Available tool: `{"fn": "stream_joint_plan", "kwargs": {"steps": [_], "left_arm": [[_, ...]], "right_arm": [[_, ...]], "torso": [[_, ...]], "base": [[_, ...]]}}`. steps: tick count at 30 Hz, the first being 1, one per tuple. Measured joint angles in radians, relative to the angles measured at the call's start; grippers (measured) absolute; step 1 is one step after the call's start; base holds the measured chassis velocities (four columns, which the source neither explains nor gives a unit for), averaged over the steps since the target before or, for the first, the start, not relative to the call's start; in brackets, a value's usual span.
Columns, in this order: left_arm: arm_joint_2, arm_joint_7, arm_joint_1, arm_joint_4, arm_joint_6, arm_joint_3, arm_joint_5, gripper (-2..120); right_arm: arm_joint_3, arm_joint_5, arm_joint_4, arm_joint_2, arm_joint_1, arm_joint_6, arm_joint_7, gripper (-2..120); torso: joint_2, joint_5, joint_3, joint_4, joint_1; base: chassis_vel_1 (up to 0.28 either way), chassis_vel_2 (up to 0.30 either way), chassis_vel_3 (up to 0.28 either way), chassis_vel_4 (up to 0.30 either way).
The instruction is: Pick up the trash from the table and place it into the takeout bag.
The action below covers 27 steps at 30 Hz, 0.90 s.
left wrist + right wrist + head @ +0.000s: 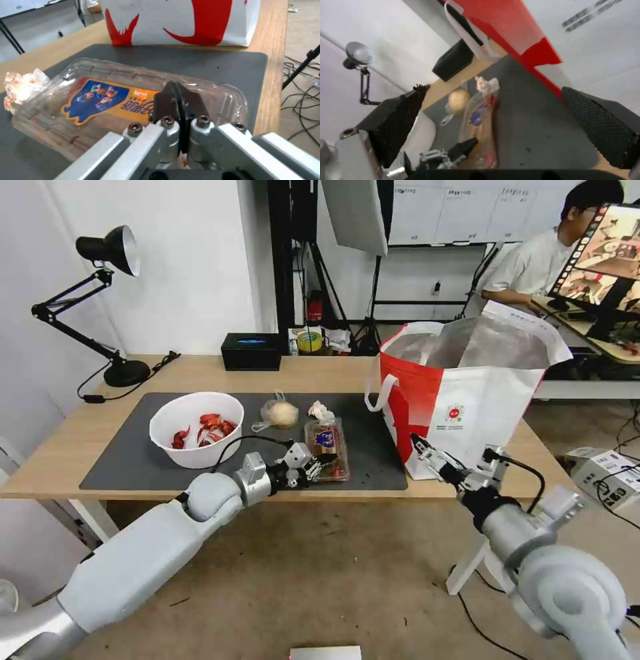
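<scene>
On the table (67,447), a dark mat carries the trash: a white bowl (197,428) with red shells, a knotted clear bag (280,413), a crumpled tissue (320,411) and a clear plastic tray (327,443). My left gripper (315,463) sits at the tray's near end. Its fingers (166,100) are pressed together on the tray (100,100), which lies flat beside the tissue (20,87). The takeout bag (467,393) stands open at the table's right end. My right gripper (421,447) hangs open beside the bag's lower front corner, with nothing between its fingers (403,112).
A black tissue box (251,351) and a tape roll (310,341) stand at the table's back edge. A black desk lamp (110,253) is at the back left. A person sits at another desk behind the bag. Cables and a white box (600,467) lie on the floor at the right.
</scene>
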Motion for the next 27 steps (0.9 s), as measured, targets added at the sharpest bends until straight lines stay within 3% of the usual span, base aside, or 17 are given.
{"fn": "stream_joint_plan", "kwargs": {"steps": [9,18,27], "left_arm": [[0.008,-0.003,0.017,-0.007,-0.007,-0.014,-0.007,0],[-0.006,-0.008,0.035,0.012,-0.016,-0.023,-0.011,0],[-0.005,-0.010,0.047,0.018,-0.020,-0.028,-0.012,0]], "right_arm": [[-0.152,0.032,-0.091,-0.004,0.166,-0.068,0.044,100],[-0.327,0.110,-0.329,0.052,0.479,-0.216,0.169,100],[-0.422,0.125,-0.495,0.126,0.643,-0.267,0.221,100]], "torso": [[0.000,-0.0002,0.000,-0.0001,0.000],[0.000,-0.0001,0.000,0.0000,0.000],[0.000,-0.0002,0.000,0.0001,0.000]], "base": [[0.000,0.000,0.000,0.000],[0.000,0.000,0.000,0.000],[0.000,0.000,0.000,0.000]]}}
